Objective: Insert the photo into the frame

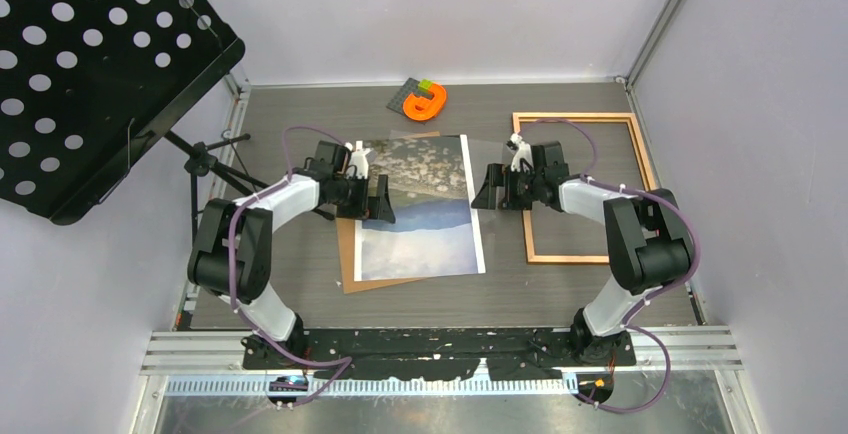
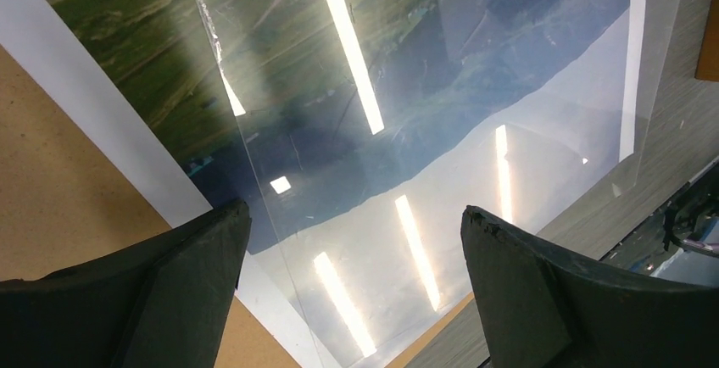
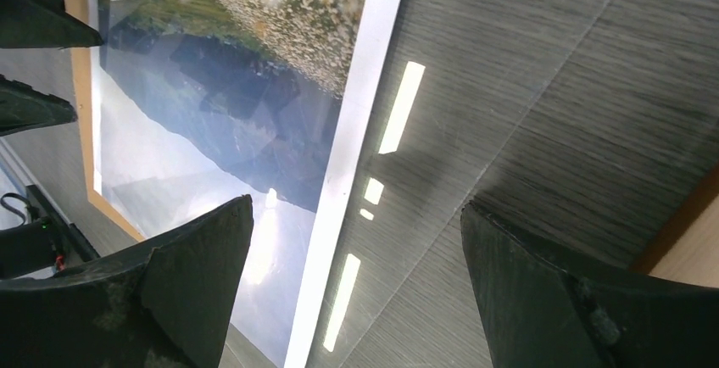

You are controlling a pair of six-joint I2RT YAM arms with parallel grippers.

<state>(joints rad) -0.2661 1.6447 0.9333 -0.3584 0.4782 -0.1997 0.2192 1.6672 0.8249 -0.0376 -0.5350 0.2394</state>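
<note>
A: Looking from overhead, where does the photo (image 1: 425, 204) lie?

B: Flat on the table (image 1: 560, 294), mid-field, picture side up, with the flowery end toward twelve o'clock and the sky toward six. It rests on the brown backing board (image 1: 348, 264), which peeks out at its nine o'clock side and along the six o'clock edge.

A: And the frame (image 1: 570, 116)?

B: At three o'clock from the photo and apart from it, lying flat with bare table inside its wooden edge. The photo is not in it.

A: Anything on top of the photo?

B: A clear sheet (image 2: 509, 63). The left wrist view shows its edge crossing the print, with ceiling lights mirrored in it. It overhangs the photo's three o'clock border onto the table.

A: The left gripper (image 1: 372, 197)?

B: Over the photo's nine o'clock edge, jaws spread wide, nothing between them.

A: The right gripper (image 1: 497, 188)?

B: Just past the photo's three o'clock edge, between print and frame, above the overhanging sheet. Its jaws are wide apart too, and empty. Whether its fingers touch the sheet I cannot tell.

A: What else?

B: An orange object (image 1: 425, 102) at twelve o'clock near the back wall, on a small dark tile, and a black perforated music stand (image 1: 90, 64) at ten o'clock.
</note>
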